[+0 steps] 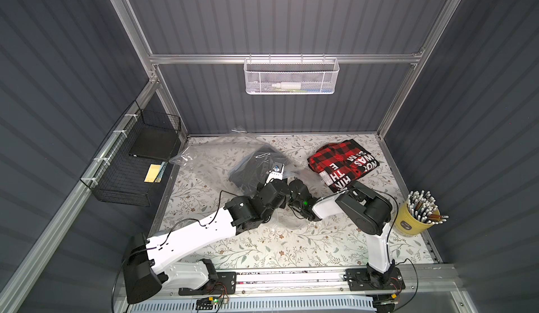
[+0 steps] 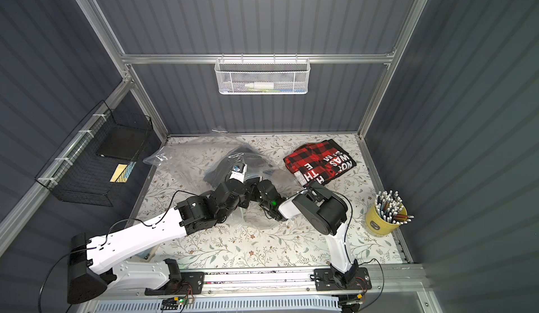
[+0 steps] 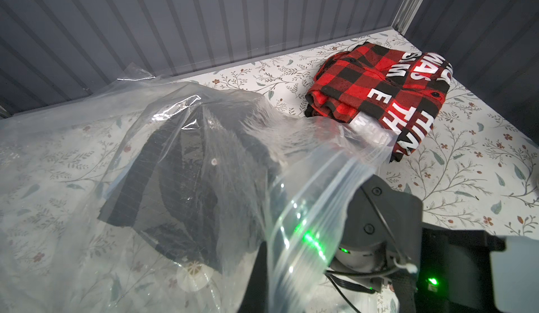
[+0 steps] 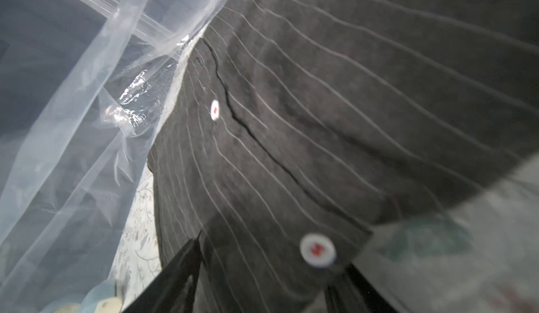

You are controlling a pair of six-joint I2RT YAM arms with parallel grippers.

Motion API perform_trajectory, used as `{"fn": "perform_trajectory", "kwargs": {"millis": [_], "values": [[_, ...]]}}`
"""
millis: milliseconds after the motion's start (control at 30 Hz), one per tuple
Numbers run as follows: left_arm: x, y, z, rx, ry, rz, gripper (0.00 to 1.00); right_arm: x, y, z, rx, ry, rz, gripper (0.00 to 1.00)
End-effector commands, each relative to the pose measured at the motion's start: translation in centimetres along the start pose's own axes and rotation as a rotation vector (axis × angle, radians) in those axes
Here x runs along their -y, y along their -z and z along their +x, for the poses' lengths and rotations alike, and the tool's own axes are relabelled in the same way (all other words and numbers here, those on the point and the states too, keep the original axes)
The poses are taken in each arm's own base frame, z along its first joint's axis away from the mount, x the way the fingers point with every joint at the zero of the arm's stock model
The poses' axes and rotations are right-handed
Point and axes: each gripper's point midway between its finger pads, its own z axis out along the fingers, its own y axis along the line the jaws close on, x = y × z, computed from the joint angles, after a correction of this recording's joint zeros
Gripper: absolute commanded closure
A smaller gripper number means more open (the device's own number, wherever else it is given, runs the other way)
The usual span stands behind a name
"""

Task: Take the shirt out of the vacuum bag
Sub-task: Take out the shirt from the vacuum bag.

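Note:
The vacuum bag (image 1: 204,158) lies crumpled across the middle and back left of the table, with its round white valve (image 3: 192,276) low on one side. Inside it lies the shirt (image 1: 250,170), dark with thin pale stripes and white buttons (image 4: 318,250). My left gripper (image 3: 271,273) is shut on the bag's zip-seal edge (image 3: 309,209) and holds it raised. My right gripper (image 4: 268,276) is inside the bag's mouth, open, with its fingers (image 4: 186,267) on either side of the shirt's buttoned edge. In both top views its fingertips are hidden.
A folded red and black plaid shirt (image 1: 341,162) with white lettering lies at the back right, outside the bag. A yellow cup of pencils (image 1: 417,218) stands at the right edge. A black wire basket (image 1: 137,162) hangs on the left wall, a white mesh basket (image 1: 291,76) on the back wall.

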Motion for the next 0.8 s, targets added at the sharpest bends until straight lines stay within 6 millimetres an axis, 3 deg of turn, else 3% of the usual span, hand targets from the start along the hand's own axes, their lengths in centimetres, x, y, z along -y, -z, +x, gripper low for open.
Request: {"fn": "perform_trajectory", "kwargs": {"millis": [0, 233, 367, 600, 767], "values": [[-0.6, 0.4, 0.2, 0.002, 0.009, -0.017, 1.0, -0.5, -1.1, -0.5, 0.002, 0.001, -0.026, 0.33], [-0.7, 0.5, 0.3, 0.001, 0.01, -0.02, 1.0, -0.6, -2.7, -1.5, 0.012, -0.005, -0.033, 0.35], [-0.9, 0.6, 0.7, -0.002, 0.014, -0.022, 1.0, -1.5, -2.8, -2.9, 0.04, 0.021, -0.039, 0.41], [-1.1, 0.6, 1.0, -0.005, 0.017, -0.026, 1.0, -3.0, -2.0, -4.9, 0.072, 0.039, -0.068, 0.75], [-1.1, 0.4, 1.4, -0.013, 0.011, -0.024, 1.0, -3.0, -1.0, -4.9, 0.083, 0.039, -0.068, 0.89]]}}
